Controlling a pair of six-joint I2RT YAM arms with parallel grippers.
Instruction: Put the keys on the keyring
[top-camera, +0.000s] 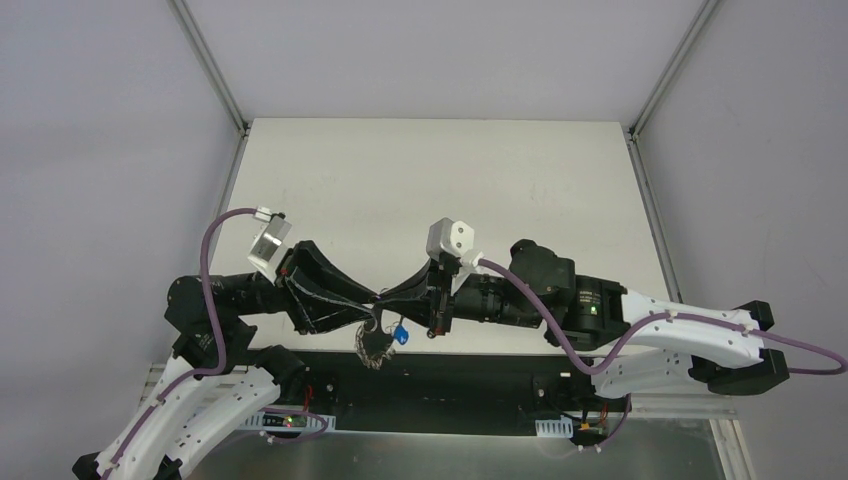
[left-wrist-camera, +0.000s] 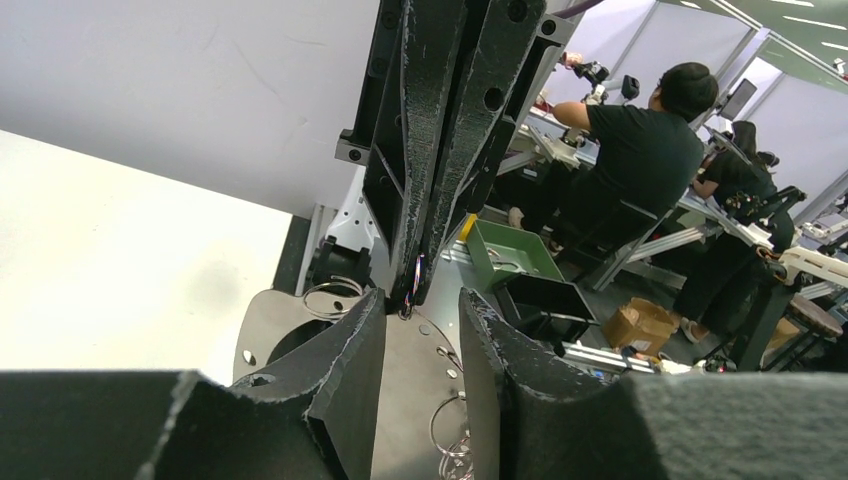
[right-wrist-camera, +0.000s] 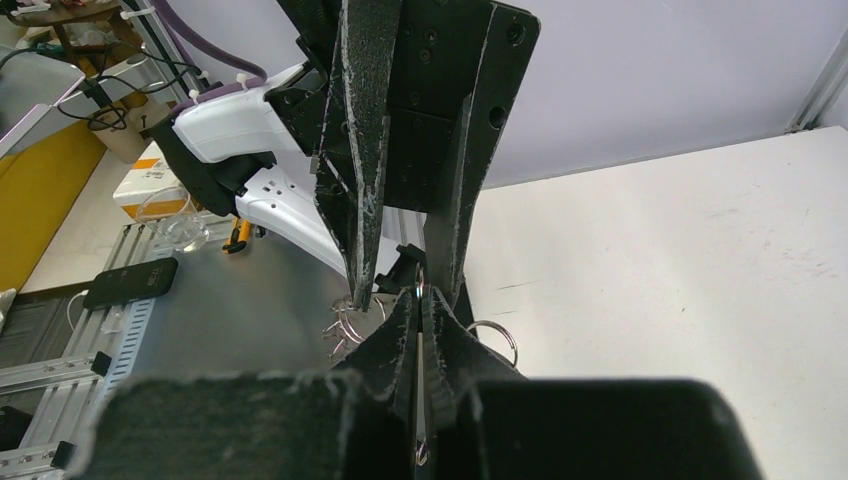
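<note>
Both meet near the table's (top-camera: 450, 180) front edge: right hand (right-wrist-camera: 420, 300) pinching keyring (top-camera: 375, 345), left hand (left-wrist-camera: 425, 300) spread.

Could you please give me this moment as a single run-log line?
right gripper shut on keyring | left gripper open, facing it tip-to-tip | blue-headed key beside the tips
</note>
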